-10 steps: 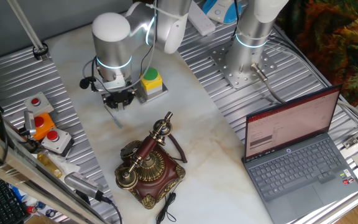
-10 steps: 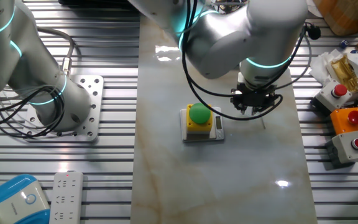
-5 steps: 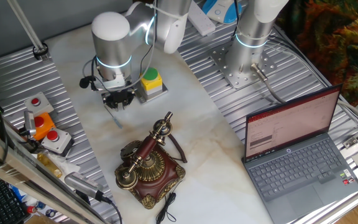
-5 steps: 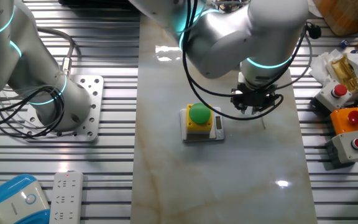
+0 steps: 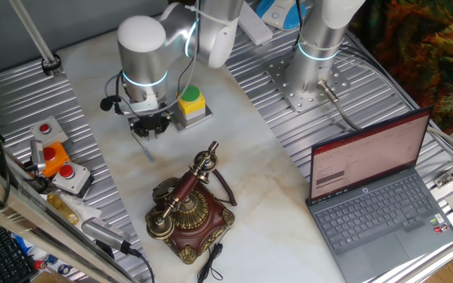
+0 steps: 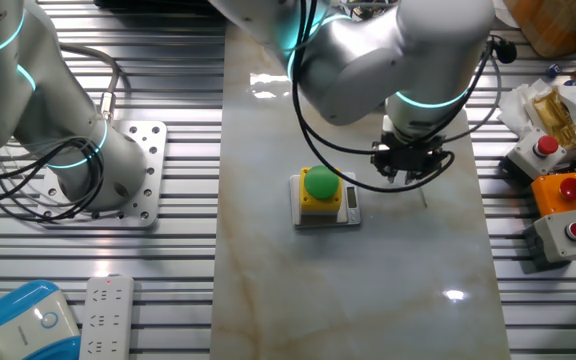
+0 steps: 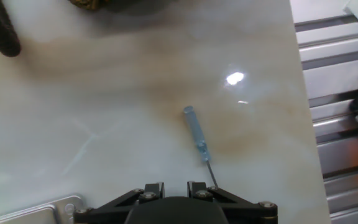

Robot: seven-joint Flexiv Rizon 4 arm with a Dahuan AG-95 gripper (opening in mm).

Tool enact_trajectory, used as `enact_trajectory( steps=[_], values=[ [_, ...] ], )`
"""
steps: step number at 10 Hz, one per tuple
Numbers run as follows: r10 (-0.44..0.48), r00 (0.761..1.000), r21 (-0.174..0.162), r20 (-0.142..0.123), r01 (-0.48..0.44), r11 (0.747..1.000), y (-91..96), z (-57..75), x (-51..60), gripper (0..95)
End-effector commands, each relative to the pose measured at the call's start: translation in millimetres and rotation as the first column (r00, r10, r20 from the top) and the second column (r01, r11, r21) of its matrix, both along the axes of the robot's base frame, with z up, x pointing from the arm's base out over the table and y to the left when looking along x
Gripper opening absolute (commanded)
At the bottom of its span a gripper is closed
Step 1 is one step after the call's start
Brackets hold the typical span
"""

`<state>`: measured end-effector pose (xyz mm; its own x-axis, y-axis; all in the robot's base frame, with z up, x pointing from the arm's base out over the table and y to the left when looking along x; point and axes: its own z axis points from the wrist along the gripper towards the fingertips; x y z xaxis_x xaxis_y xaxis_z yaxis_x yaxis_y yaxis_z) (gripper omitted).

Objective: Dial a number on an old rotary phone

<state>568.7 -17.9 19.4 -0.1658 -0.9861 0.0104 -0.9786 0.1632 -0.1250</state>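
The old rotary phone (image 5: 187, 208), dark wood with brass trim and its handset on the cradle, stands near the table's front. Only its dark edge (image 7: 98, 4) shows at the top of the hand view, and it is out of the other fixed view. My gripper (image 5: 149, 126) (image 6: 408, 165) (image 7: 176, 186) hangs over the marble top behind the phone, beside a yellow box. Its jaws stand close together with nothing between them. A thin blue-handled tool (image 7: 196, 134) (image 5: 145, 149) lies on the marble just ahead of the fingers, its handle toward the phone.
The yellow box with a green button (image 5: 191, 102) (image 6: 320, 190) sits right next to my gripper. Grey boxes with red buttons (image 5: 69, 177) (image 6: 568, 232) stand on the ribbed metal. An open laptop (image 5: 376, 196) is at the right. A second arm's base (image 5: 313, 71) is bolted behind.
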Motion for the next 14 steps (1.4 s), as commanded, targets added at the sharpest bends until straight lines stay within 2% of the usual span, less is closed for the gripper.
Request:
enact_trajectory(
  steps=[1, 9, 12, 13, 14],
  values=[
    [-0.001, 1.0, -0.022, 0.0, 0.001, 1.0, 0.1, 0.6, 0.5, 19.0],
    [-0.103, 0.995, -0.075, 0.006, 0.103, 0.992, 0.1, 0.6, 0.5, 19.0],
    [-0.154, 0.988, -0.067, 0.004, 0.154, 0.986, 0.1, 0.6, 0.5, 19.0],
    [-0.203, 0.979, -0.087, 0.001, 0.202, 0.975, 0.1, 0.6, 0.5, 0.0],
    [-0.256, 0.967, -0.075, -0.015, 0.254, 0.964, 0.1, 0.6, 0.5, 0.0]
  ],
)
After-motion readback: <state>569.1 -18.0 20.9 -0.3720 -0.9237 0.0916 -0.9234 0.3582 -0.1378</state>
